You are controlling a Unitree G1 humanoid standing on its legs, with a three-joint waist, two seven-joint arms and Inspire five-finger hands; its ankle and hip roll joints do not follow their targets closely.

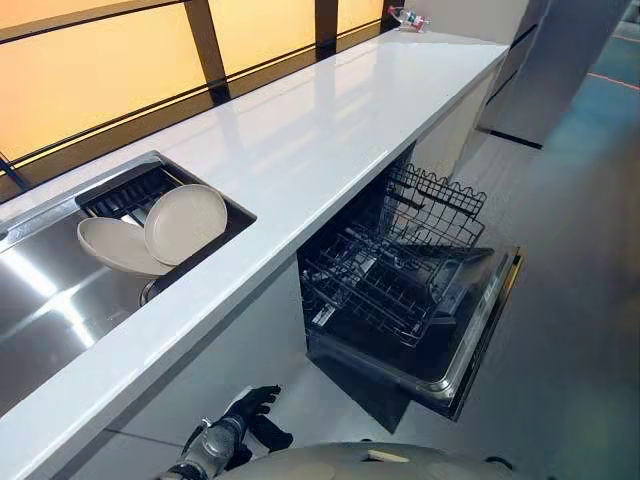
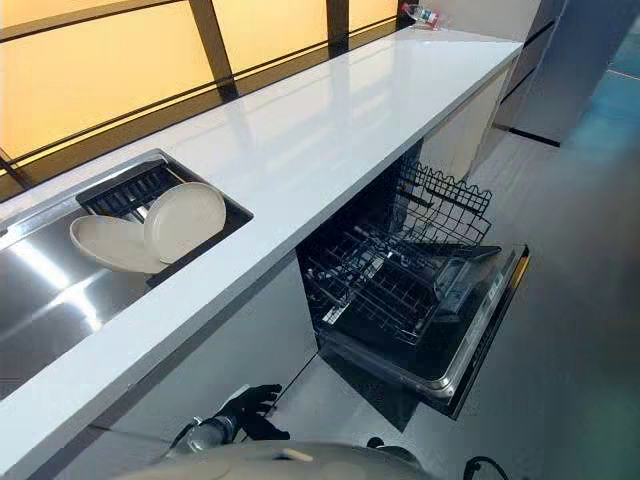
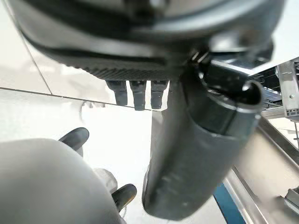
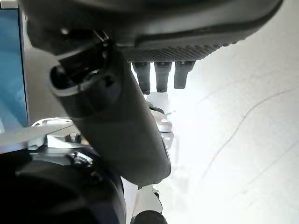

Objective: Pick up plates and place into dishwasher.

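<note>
Left eye view: plates (image 1: 185,222) leaning in sink (image 1: 40,300)

Standing tilted on edge, faces angling up toward counter (image 1: 330,120), front one covering part of the other. Hanging low with left hand (image 1: 255,412) and right hand (image 4: 161,77) relaxed, gripping nothing.

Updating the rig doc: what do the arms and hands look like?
Left hand: dark, on a silver-grey wrist. Close up, it and the right hand each show a black textured palm edge, a row of dark fingers and a thick, smooth dark-grey thumb.
</note>
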